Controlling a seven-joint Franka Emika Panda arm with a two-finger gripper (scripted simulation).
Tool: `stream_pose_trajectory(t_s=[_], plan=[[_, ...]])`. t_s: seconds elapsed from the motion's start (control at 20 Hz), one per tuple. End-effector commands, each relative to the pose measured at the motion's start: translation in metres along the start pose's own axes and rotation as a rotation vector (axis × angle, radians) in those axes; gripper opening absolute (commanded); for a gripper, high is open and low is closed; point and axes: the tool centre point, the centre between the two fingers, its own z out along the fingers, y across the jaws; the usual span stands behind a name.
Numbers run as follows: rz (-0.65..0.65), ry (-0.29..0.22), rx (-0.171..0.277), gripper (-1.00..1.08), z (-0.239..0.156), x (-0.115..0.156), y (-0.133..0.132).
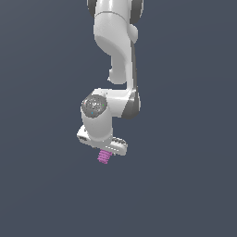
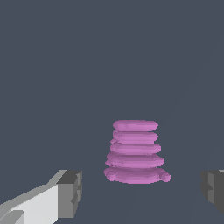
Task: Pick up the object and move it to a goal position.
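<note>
Wrist view: pink ribbed object between wide-apart jaws, untouched.

Flat, even simulator light, dim slate backdrop all round. The white arm shades softly grey down one flank, no glare. Edges look slightly soft and low-resolution; no cast shadows, no edge distortion.

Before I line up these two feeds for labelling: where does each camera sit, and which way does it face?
Exterior view: off the arm, its exact position unknown, facing the white arm and the pink ribbed cylinder directly under the gripper.
Wrist view: on the wrist, looking out past the two fingertips at the cylinder, which sits between the open jaws, untouched.
Shared: the cylinder and the gripper.
</note>
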Motion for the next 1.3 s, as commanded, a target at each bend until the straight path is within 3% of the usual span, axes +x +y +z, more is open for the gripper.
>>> stream_pose_trajectory(t_s=[0.0,1.05,1.1,1.25], plan=[[0.012,0.0,-0.002,1.0,0.003,0.003,0.003],[0.015,0.0,-0.003,1.0,0.054,0.004,0.004],[0.015,0.0,-0.003,-1.0,0.054,0.004,0.004],[0.015,0.0,-0.003,-1.0,0.054,0.004,0.004]])
